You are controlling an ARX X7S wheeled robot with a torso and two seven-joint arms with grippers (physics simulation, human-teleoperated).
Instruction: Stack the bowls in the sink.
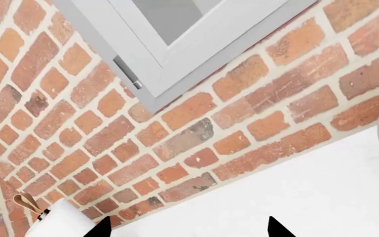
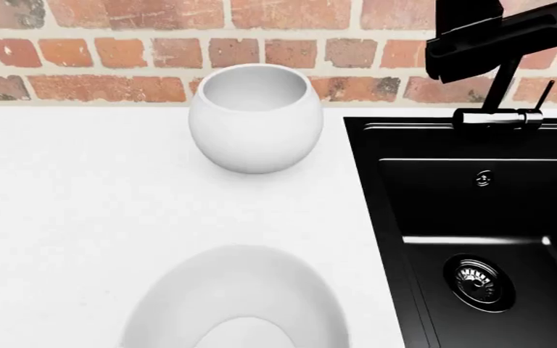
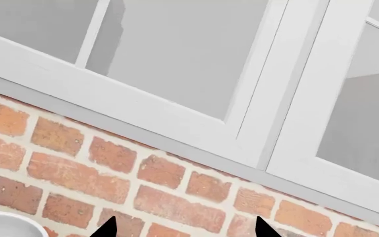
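The red-brick wall with pale mortar (image 2: pixel 114 51) runs behind everything, and the wrist views show a white-framed window (image 3: pixel 196 74) set above it. Below lies the plain white desk (image 2: pixel 66 217), which carries both bowls. Sunk into its right part is the matte black rectangular sink (image 2: pixel 376 239), holding nothing but its round metal drain (image 2: pixel 479 281); a tall black faucet (image 2: pixel 496 43) stands at its back edge, overhanging the basin.

Neither bowl is in the sink yet, so the task looks to be at its very start. The far glossy white deep round bowl (image 2: pixel 255 117) sits upright on the desk close to the wall, just left of the sink's back corner. The near glossy white round bowl (image 2: pixel 235 301) lies at the bottom edge of the head view, also upright on the desk and well apart from the first, cut off by the frame.

The left hand (image 1: pixel 188 229) shows only two dark fingertips set apart, with nothing between them, so it reads as open; it points toward the wall over bare desk, with a bowl's curved side at the edge of its view. The right hand (image 3: pixel 184 228) is likewise spread and holding nothing, aimed at brick and window, a white bowl rim showing in its corner. Part of a dark arm appears at the top right of the head view.

A white roll with tan loops (image 1: pixel 45 217) stands by the wall, clear of the work. The faucet is the likely obstacle: a bowl carried in from the back corner would need to pass under or in front of its spout.
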